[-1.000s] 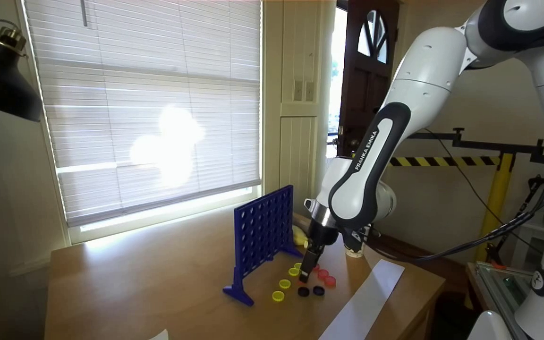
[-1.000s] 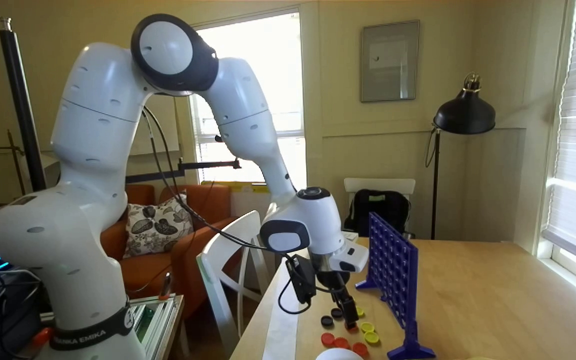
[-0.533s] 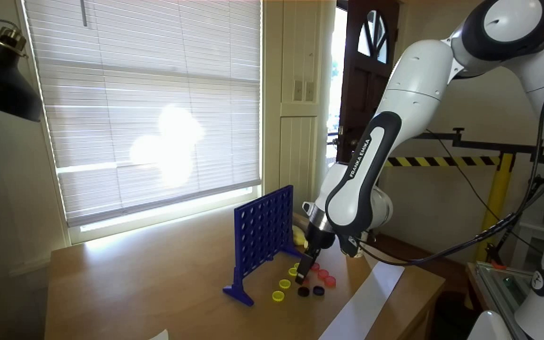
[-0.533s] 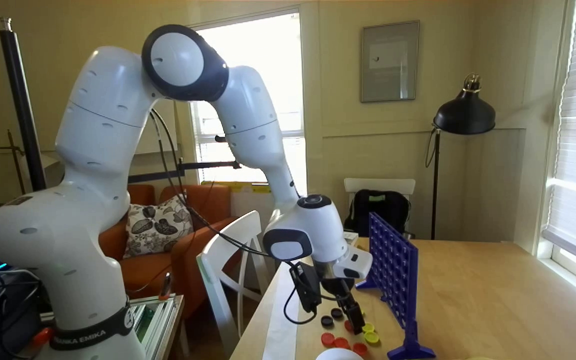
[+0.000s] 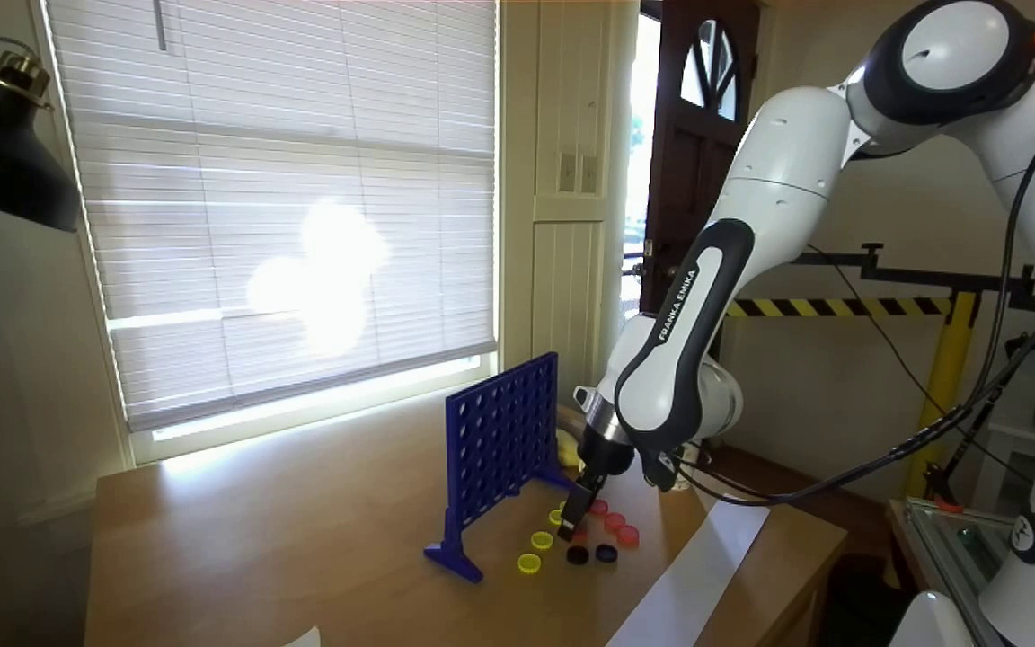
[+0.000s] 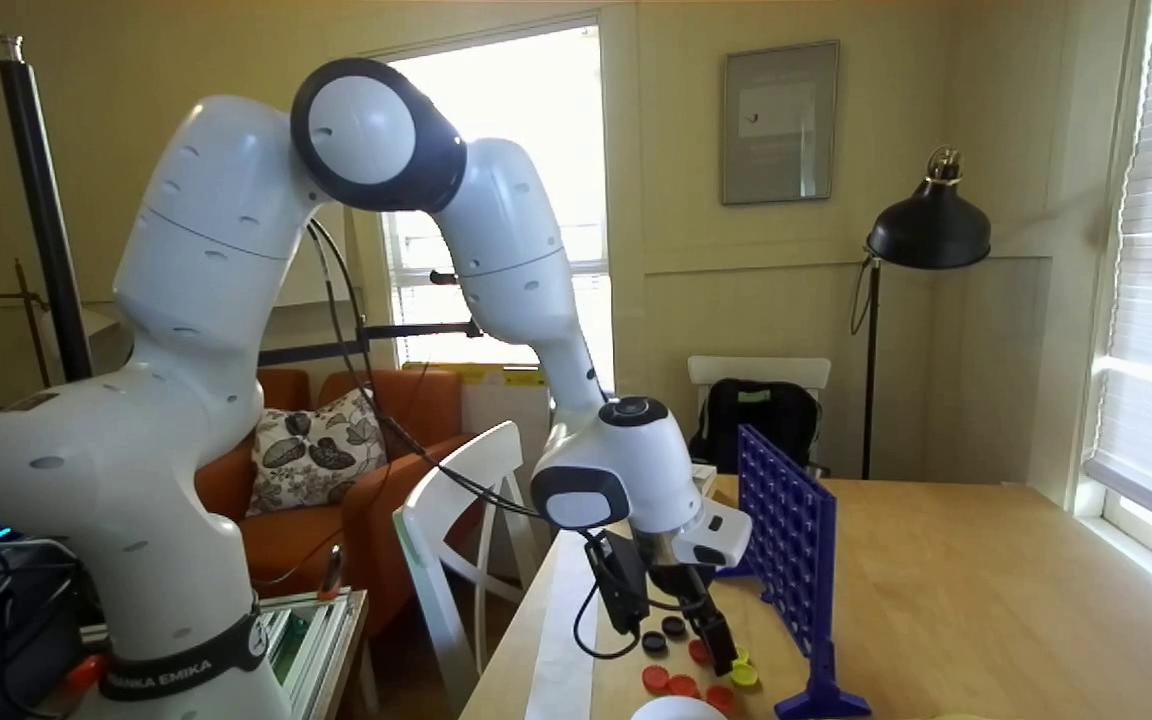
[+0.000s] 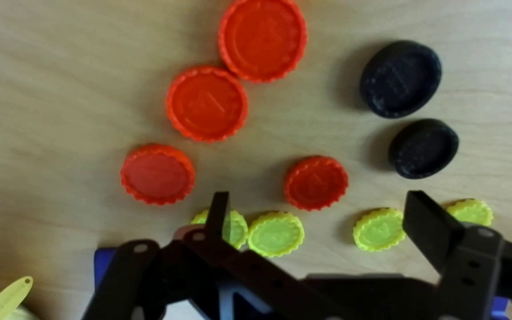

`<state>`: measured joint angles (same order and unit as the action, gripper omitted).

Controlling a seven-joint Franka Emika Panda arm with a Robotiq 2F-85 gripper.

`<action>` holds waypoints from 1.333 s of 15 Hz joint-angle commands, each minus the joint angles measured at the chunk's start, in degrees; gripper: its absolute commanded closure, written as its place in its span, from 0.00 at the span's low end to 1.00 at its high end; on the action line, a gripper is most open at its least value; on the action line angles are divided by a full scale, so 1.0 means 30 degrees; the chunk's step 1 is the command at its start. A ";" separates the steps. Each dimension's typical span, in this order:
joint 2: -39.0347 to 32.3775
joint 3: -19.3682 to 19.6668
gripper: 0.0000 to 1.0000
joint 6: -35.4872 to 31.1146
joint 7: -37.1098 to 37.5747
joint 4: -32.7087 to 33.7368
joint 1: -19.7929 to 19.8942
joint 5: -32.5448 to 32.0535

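In the wrist view my gripper (image 7: 318,200) is open, its two black fingers wide apart with nothing held. Beyond the fingertips lie a red disc (image 7: 316,183) and a yellow disc (image 7: 276,234). One finger partly covers another yellow disc; the opposite finger overlaps the edge of a yellow disc (image 7: 376,230). Other red discs (image 7: 207,104) and two black discs (image 7: 424,149) lie farther up that view. Both exterior views put the gripper (image 5: 566,532) low over the discs, beside the upright blue grid frame (image 5: 501,431). Contact with the table cannot be told.
A white paper strip (image 5: 693,575) runs along the table side. A white round object (image 6: 676,709) stands near the red discs. The wooden table (image 6: 986,600) extends past the frame, with a white chair (image 6: 461,500) at its edge and a black lamp (image 6: 929,225) behind.
My arm has come down slightly and the open gripper has shifted toward the blue frame, over the yellow discs. The discs and the frame have stayed in place.
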<state>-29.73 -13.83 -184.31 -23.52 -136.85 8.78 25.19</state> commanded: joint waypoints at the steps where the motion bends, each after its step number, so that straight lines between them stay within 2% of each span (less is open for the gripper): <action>1: -0.0467 -0.0403 0.00 -0.0239 -0.0350 0.0342 0.0502 -0.0214; 2: -0.0482 -0.0381 0.04 -0.0247 -0.0354 0.0340 0.0501 -0.0217; 3: -0.0485 -0.0323 0.22 -0.0251 -0.0355 0.0324 0.0452 -0.0218; 4: -0.0491 -0.0302 0.29 -0.0207 -0.0366 0.0336 0.0443 -0.0231; 5: -0.0513 -0.0306 0.31 -0.0190 -0.0385 0.0342 0.0457 -0.0232; 8: -0.0492 -0.0244 0.55 -0.0149 -0.0443 0.0363 0.0445 -0.0243; 10: -0.0503 -0.0257 0.66 -0.0166 -0.0523 0.0381 0.0551 -0.0227; 11: -0.0485 -0.0211 0.60 -0.0129 -0.0554 0.0396 0.0543 -0.0223; 12: -0.0472 -0.0195 0.36 -0.0124 -0.0577 0.0400 0.0543 -0.0220; 14: -0.0454 -0.0157 0.33 -0.0097 -0.0568 0.0400 0.0495 -0.0212; 16: -0.0422 -0.0112 0.25 -0.0078 -0.0563 0.0375 0.0409 -0.0214; 17: -0.0408 -0.0085 0.28 -0.0072 -0.0556 0.0365 0.0369 -0.0211; 20: -0.0331 0.0118 0.30 0.0021 -0.0519 0.0304 0.0185 -0.0203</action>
<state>-29.93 -14.04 -184.40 -24.51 -136.56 9.69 25.19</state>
